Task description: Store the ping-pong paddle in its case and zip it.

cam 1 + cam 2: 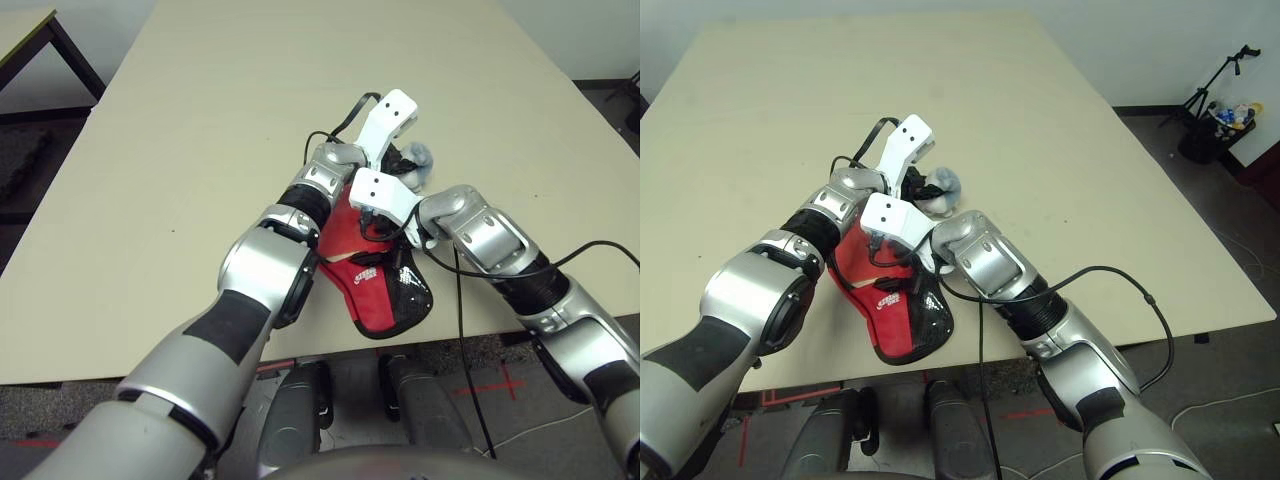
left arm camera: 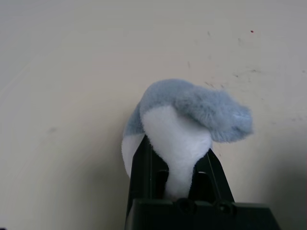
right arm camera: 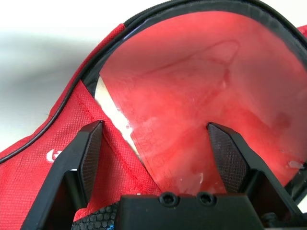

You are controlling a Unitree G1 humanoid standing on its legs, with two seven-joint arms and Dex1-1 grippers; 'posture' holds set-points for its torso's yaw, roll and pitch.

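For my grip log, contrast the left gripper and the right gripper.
The left gripper is shut on grey-and-white plush; the right gripper stands open. The left gripper's fingers press the plush; the right gripper's straddle nothing gripped, over the red case. Both have black fingers.

White logo on the red case (image 1: 374, 296), partly covered, its letters too small to read.

silver arms (image 1: 265, 270) | black bands (image 1: 305, 203) | white wrist housings (image 1: 385, 195) | black cables (image 1: 1080, 275)

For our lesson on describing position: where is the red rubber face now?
In the right wrist view, the paddle's red face lies in the case, beneath the open right hand.
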